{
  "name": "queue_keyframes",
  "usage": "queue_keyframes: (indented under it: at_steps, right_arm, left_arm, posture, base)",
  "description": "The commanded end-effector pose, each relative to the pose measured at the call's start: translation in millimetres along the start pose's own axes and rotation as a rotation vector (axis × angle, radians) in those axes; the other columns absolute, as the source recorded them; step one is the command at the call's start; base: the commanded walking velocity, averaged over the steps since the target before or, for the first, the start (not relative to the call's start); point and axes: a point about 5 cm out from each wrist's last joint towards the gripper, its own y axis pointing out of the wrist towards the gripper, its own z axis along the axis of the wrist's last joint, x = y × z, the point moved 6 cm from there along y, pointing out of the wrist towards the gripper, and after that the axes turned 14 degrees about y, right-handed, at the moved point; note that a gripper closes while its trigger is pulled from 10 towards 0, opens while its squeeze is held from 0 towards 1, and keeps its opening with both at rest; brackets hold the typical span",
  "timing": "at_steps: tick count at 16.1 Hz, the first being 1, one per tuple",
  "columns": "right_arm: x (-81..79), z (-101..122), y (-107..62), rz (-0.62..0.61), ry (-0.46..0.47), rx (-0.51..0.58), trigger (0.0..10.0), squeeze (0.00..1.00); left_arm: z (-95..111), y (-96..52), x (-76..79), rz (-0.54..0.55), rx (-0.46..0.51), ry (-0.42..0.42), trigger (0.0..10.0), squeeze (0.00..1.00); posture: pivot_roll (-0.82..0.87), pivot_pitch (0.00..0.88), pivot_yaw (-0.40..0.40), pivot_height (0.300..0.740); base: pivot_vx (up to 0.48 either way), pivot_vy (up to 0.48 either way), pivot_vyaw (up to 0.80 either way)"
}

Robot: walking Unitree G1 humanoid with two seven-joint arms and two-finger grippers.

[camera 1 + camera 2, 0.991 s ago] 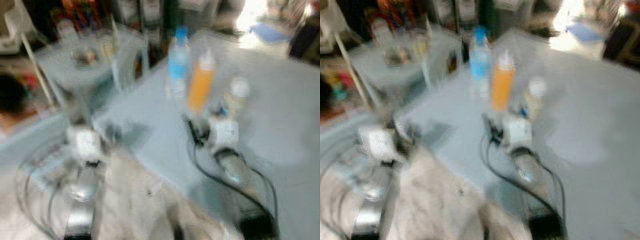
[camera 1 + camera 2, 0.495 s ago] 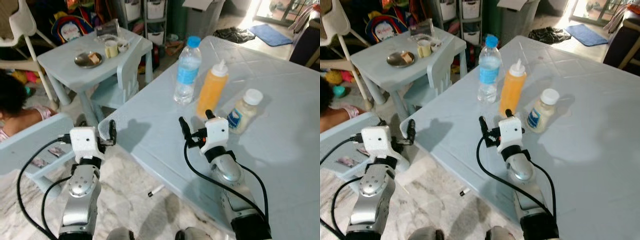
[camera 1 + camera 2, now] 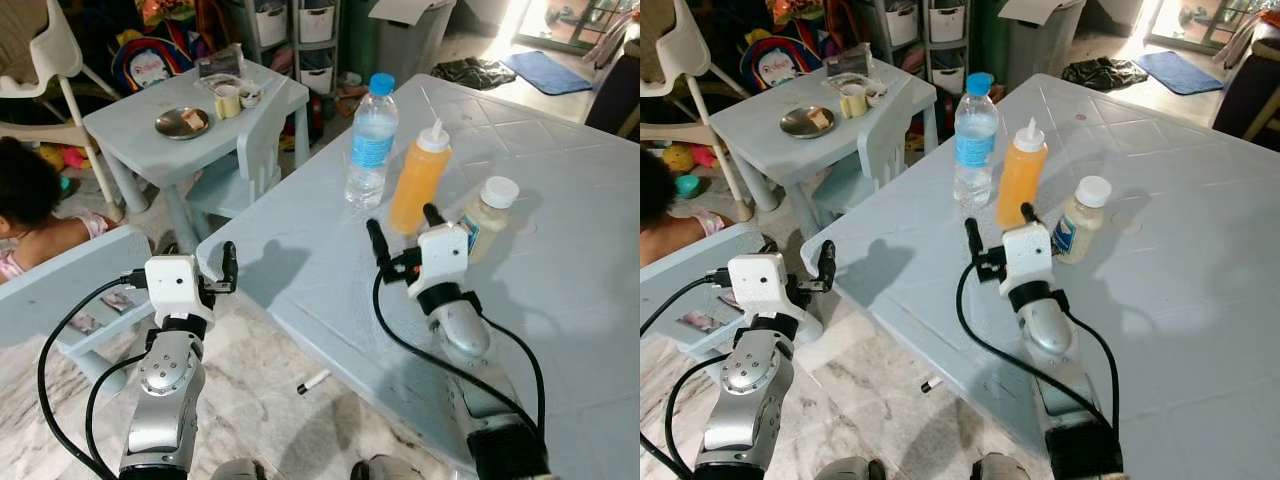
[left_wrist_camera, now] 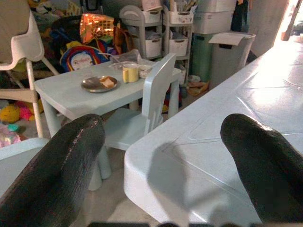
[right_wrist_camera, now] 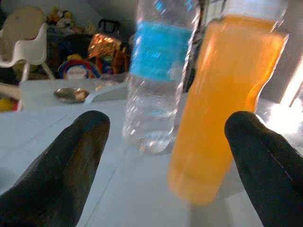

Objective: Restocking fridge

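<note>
Three items stand on the pale blue table (image 3: 560,150): a clear water bottle (image 3: 371,140) with a blue cap, an orange squeeze bottle (image 3: 418,178) and a white-capped jar (image 3: 487,215). My right gripper (image 3: 403,228) is open over the table, just short of the orange squeeze bottle. In the right wrist view the orange bottle (image 5: 222,104) stands ahead between the fingers, toward one of them, with the water bottle (image 5: 158,80) beside it. My left gripper (image 3: 203,266) is open and holds nothing, off the table's near corner (image 4: 156,156).
A child's low table (image 3: 140,140) at the left carries a metal plate (image 3: 183,122) and a cup (image 3: 229,101), with a small chair (image 3: 255,140) against it. A person (image 3: 30,205) sits on the floor at the far left. The foot of a table leg rests on the floor.
The blurred view has steadied. My right gripper has edged forward toward the orange bottle. The left arm has hardly moved.
</note>
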Motion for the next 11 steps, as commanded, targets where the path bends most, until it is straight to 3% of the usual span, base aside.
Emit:
queue_keyframes:
  at_steps: [1,3,11]
  right_arm:
    - [-0.8,19.0,6.6,-0.007,-0.005,0.065,10.0,0.00]
    - [1.0,34.2,13.8,-0.029,0.004,0.110,10.0,0.00]
    - [6.5,43.9,14.5,-0.057,-0.008,0.137,10.0,0.00]
  left_arm:
    - [0.0,-1.5,-2.7,0.004,-0.003,0.008,10.0,0.00]
    - [-0.4,-1.8,-3.3,0.003,-0.005,0.010,10.0,0.00]
    - [0.1,-1.0,-1.8,-0.001,-0.006,0.010,10.0,0.00]
  posture:
    - [-0.05,0.078,0.015,0.740]
    - [-0.04,0.077,0.017,0.740]
    - [-0.05,0.080,0.018,0.740]
  base:
    - [0.000,0.000,0.00]
    - [0.000,0.000,0.00]
    - [0.000,0.000,0.00]
